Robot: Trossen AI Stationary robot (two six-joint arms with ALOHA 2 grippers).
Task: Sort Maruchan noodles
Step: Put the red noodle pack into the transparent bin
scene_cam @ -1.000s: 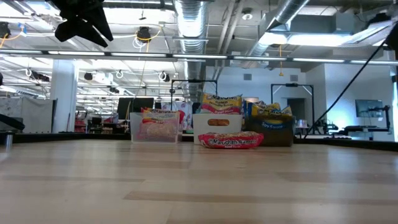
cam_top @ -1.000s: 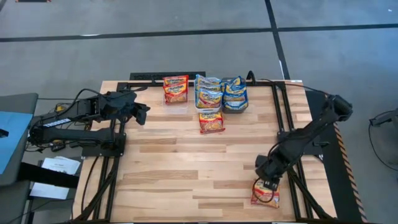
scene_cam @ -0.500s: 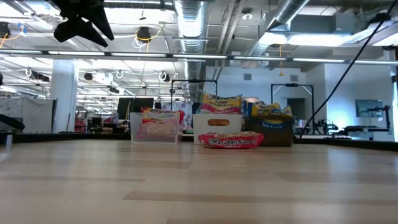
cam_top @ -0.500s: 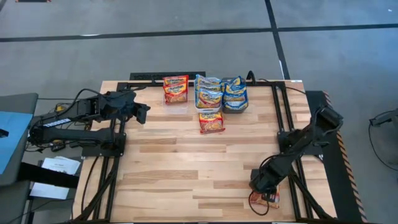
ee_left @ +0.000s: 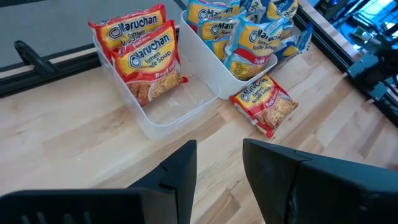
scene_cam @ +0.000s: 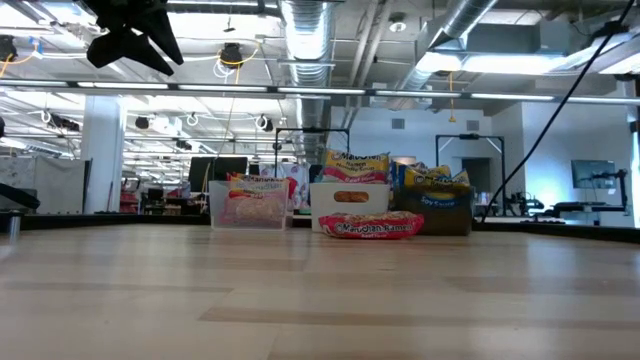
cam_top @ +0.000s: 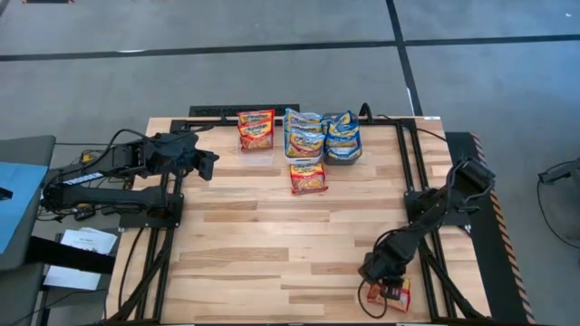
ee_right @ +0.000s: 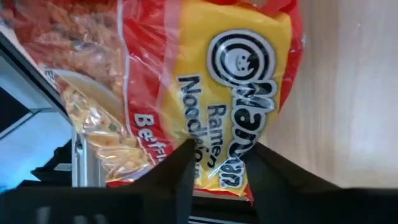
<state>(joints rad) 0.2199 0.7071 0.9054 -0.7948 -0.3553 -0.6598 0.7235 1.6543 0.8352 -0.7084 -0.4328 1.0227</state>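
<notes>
On the table (cam_top: 254, 244), three bins (cam_top: 306, 145), and the spread right claw (cam_top: 378, 288) over one packet (cam_top: 397, 292).

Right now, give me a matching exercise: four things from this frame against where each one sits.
Things:
1. left claw
2. right claw
3. clear bin
4. loose packet

Places:
A. on bare wood before the white bin
B. raised over the table's far left part
C. holds red-banded packets
D. down at a red packet by the near right edge

Pairs: 1-B, 2-D, 3-C, 4-A
</notes>
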